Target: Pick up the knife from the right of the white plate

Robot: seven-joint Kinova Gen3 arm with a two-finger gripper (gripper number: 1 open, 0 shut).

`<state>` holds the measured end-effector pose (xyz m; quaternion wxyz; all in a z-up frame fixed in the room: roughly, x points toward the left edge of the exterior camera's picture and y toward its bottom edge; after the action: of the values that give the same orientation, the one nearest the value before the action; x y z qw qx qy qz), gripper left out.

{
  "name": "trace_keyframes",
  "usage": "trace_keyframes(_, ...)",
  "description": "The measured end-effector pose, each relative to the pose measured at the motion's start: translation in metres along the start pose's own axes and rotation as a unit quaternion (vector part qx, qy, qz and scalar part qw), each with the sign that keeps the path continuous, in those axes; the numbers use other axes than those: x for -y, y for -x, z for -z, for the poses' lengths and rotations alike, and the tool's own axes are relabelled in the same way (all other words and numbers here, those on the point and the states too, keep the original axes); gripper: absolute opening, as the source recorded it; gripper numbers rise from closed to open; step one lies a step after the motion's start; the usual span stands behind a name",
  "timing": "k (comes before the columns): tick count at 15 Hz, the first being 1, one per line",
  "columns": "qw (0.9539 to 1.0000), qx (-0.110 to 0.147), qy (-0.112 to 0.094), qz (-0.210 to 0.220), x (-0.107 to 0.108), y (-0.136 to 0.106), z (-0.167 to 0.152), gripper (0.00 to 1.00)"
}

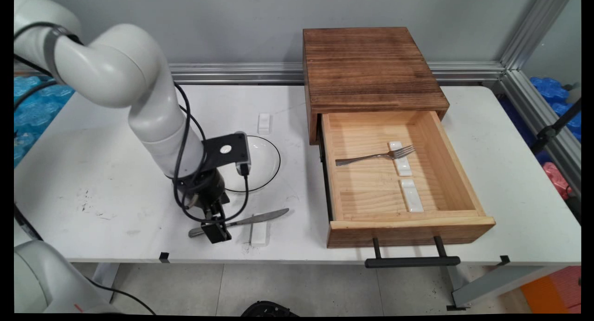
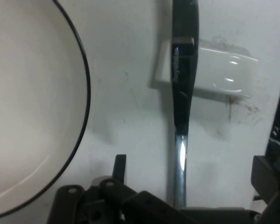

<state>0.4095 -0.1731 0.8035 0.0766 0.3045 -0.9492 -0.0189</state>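
I see a white table (image 1: 116, 172) carrying a wooden drawer box (image 1: 371, 70) at right, drawer pulled open. Left of it — a dark-rimmed white plate (image 1: 264, 161), a small white rest (image 1: 264, 123) behind, a knife (image 1: 260, 217) propped across another white rest (image 1: 260, 233) in front.

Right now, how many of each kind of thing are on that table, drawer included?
Cutlery rests, white: 4 (one by the wall, one under the knife, one under the fork, one bare in the drawer)
Knife: 1
Fork: 1
Plate: 1
Wooden drawer box: 1
Total: 8
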Motion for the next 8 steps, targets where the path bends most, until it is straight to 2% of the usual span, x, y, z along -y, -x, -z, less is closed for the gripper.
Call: trace_keyframes(8,0.9999,0.002,-0.005,0.013,-0.004,-0.009,-0.033,1.00)
